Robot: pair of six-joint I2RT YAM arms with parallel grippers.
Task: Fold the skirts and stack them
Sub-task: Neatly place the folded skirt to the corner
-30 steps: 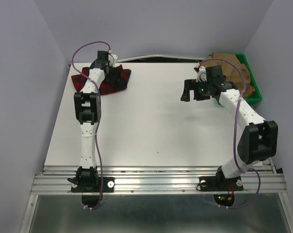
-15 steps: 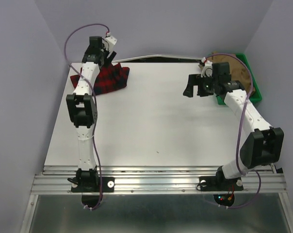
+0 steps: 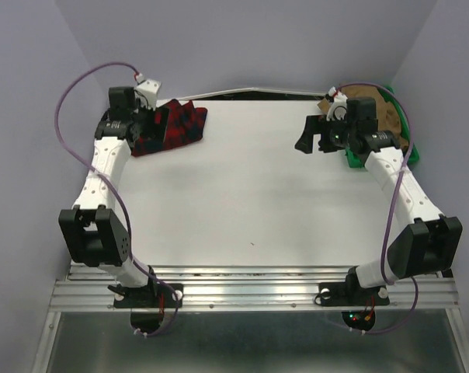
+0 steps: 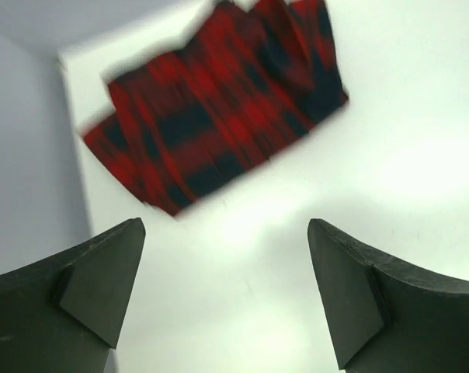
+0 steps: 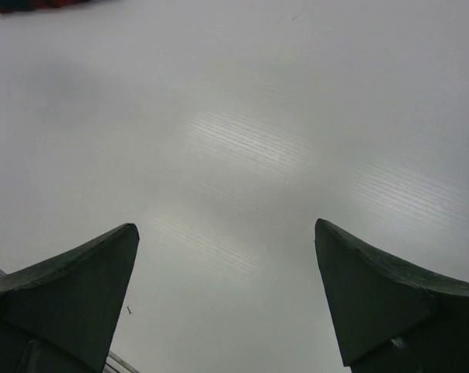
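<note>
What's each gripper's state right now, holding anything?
Left gripper: open, empty, red plaid skirt just ahead of it.
Right gripper: open, empty, above the table.

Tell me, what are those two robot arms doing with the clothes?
They are meant to fold and stack two skirts, but neither holds anything yet. The left gripper, open, hovers by the red and dark plaid cloth skirt lying on the far left corner of the white table. The right gripper, also open, hangs over bare table beside the green plastic tray, where the plain tan-brown cloth skirt sits bunched.
</note>
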